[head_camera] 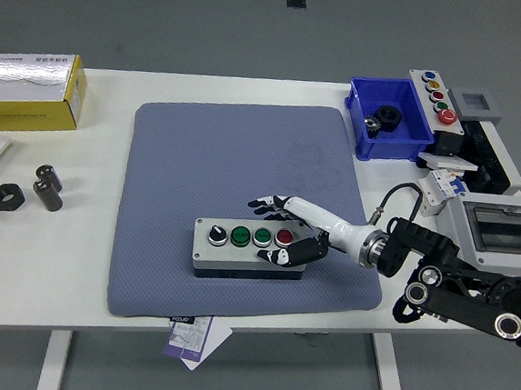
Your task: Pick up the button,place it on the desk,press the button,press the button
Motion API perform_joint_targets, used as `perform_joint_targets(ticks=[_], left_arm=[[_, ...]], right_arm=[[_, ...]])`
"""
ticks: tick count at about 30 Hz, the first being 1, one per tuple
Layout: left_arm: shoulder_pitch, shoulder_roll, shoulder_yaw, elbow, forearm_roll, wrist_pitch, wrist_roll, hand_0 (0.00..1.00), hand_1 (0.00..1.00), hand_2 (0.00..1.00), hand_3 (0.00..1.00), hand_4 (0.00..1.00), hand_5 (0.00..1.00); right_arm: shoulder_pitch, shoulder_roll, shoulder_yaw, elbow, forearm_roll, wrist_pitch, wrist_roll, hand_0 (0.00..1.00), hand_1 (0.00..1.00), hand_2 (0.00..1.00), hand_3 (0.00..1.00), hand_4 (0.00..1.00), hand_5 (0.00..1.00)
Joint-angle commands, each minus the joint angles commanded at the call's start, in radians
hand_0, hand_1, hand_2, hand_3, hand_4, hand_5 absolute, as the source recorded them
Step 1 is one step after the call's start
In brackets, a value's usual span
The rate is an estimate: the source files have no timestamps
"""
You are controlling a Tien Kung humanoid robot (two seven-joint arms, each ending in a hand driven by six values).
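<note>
The button box (238, 248), grey with a black selector, two green buttons and a red button on top, lies flat on the blue-grey mat (236, 156) near its front edge. My right hand (286, 221) reaches in from the right and hovers at the box's right end. Its white-tipped fingers (267, 203) are spread just behind the box. The thumb (298, 250) reaches over the box's right end in front of the red button. The hand is open and no longer grips the box. My left arm is out of view.
A blue bin (409, 140) with a black part stands at the back right, beside a second button box (436, 96) and a grey enclosure (503, 234). At the left are a yellow box (30, 93), black cylinders (48, 186) and a nut (8, 196).
</note>
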Motion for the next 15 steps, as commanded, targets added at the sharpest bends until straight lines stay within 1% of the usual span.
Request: perform_joint_targets(ticks=[2,5,7,9,10,11,12,13,15], left_arm=[[0.000,0.000,0.002,0.000,-0.002,0.000,-0.001,0.724,0.703,0.624,0.621,0.721,0.224],[0.000,-0.001,0.005,0.000,-0.006,0.000,-0.002,0.724,0.703,0.624,0.621,0.721,0.224],[0.000,-0.001,0.007,0.000,-0.009,0.000,-0.003,0.724,0.703,0.624,0.620,0.721,0.225],[0.001,-0.002,0.009,0.000,-0.012,0.000,-0.003,0.724,0.703,0.624,0.620,0.721,0.225],[0.002,-0.002,0.009,0.000,-0.013,0.000,-0.004,0.724,0.703,0.624,0.620,0.721,0.225],[0.003,-0.002,0.010,0.000,-0.014,0.001,-0.003,0.724,0.703,0.624,0.620,0.721,0.225],[0.004,-0.002,0.009,0.000,-0.015,0.001,-0.003,0.724,0.703,0.624,0.620,0.721,0.225],[0.005,-0.002,0.009,0.000,-0.015,0.001,-0.003,0.723,0.702,0.624,0.620,0.720,0.224],[0.007,-0.002,0.008,-0.001,-0.015,0.001,-0.002,0.723,0.702,0.624,0.620,0.720,0.224]], right_arm=[[-0.003,-0.006,0.016,0.003,0.040,0.019,0.007,0.894,0.846,0.877,0.910,0.355,0.078],[-0.011,-0.019,0.047,0.014,0.062,0.020,0.013,0.894,0.846,0.877,0.910,0.355,0.078],[-0.018,-0.037,0.079,0.038,0.037,0.002,0.005,0.898,0.849,0.878,0.915,0.368,0.089],[-0.023,-0.064,0.118,0.076,-0.002,-0.021,-0.020,0.898,0.849,0.878,0.915,0.368,0.089],[-0.025,-0.084,0.144,0.101,-0.027,-0.030,-0.043,0.898,0.849,0.878,0.915,0.368,0.089],[-0.025,-0.102,0.166,0.124,-0.048,-0.018,-0.063,0.898,0.849,0.878,0.915,0.368,0.089],[-0.021,-0.124,0.193,0.152,-0.073,0.005,-0.087,0.898,0.849,0.878,0.915,0.368,0.089],[-0.017,-0.143,0.217,0.176,-0.091,0.027,-0.107,0.906,0.855,0.880,0.915,0.390,0.097],[-0.001,-0.187,0.277,0.232,-0.083,0.102,-0.158,0.906,0.855,0.880,0.915,0.390,0.097]])
